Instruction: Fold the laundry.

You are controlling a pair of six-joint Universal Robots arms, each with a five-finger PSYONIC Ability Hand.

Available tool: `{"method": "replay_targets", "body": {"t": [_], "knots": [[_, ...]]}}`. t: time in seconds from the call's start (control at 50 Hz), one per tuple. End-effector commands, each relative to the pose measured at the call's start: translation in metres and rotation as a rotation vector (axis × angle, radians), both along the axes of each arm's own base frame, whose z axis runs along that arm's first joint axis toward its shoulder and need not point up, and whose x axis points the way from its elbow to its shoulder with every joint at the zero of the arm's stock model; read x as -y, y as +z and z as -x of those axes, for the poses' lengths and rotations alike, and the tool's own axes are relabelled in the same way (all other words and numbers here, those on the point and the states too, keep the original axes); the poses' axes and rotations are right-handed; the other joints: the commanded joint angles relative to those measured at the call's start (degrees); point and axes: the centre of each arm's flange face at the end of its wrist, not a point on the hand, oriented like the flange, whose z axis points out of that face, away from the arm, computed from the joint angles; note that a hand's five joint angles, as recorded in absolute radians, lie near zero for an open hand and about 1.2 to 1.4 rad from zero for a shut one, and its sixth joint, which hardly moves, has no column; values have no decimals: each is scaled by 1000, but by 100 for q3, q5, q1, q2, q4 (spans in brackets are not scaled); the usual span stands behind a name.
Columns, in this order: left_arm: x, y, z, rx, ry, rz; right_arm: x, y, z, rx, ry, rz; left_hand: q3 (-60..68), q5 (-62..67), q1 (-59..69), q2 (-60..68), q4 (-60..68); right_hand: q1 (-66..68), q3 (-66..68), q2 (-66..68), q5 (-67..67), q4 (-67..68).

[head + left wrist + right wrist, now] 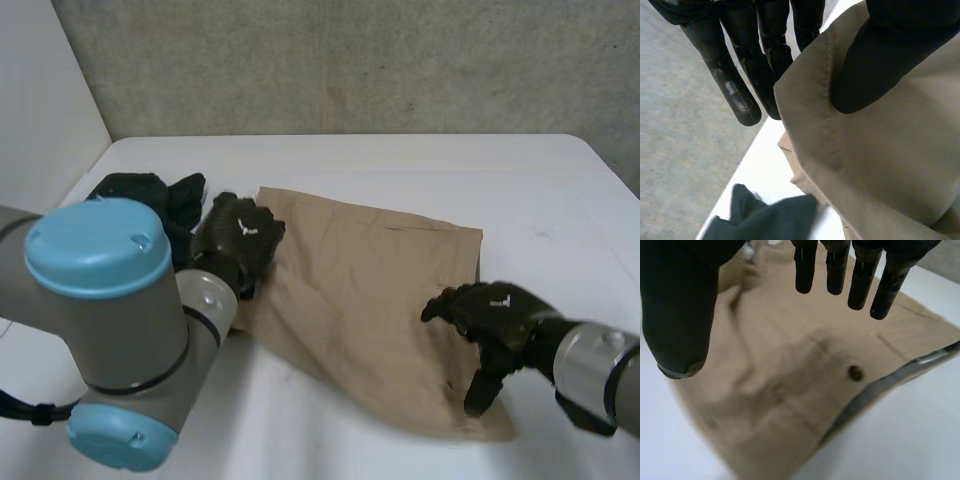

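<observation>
Tan cloth (360,290) lies spread flat on the table (500,170), mid-table. Left hand (238,240) pinches its near left corner, thumb on top and fingers (747,75) under the hem. Right hand (490,320) hangs over its near right corner, fingers straight, holding nothing. Dark cloth (150,195) lies bunched just beside the left hand.

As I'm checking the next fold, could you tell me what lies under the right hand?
Under the open right hand lies the tan garment, with a small dark spot on it. The white table shows beside it; whatever is beneath the cloth is covered.
</observation>
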Motion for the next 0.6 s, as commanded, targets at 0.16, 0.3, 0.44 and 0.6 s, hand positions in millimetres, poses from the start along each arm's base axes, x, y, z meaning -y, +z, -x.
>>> {"method": "replay_targets", "body": {"t": [0.16,0.3,0.44,0.6], "knots": [[21,19,4,-70,30,45,-19,-33,1,93,-33,37,1167,1376,1582,1135,1129,420,339,266,296,268],[25,23,4,-118,43,34,-2,-60,0,60,-69,-5,1167,1376,1582,1135,1129,1126,1045,972,1002,974],[28,27,4,-131,48,40,4,-68,-1,42,-88,-11,1167,1376,1582,1135,1129,3779,3697,3624,3655,3626],[24,21,2,-112,48,5,10,-39,-1,66,-80,104,1167,1376,1582,1135,1129,6589,6507,6434,6465,6436]]}}
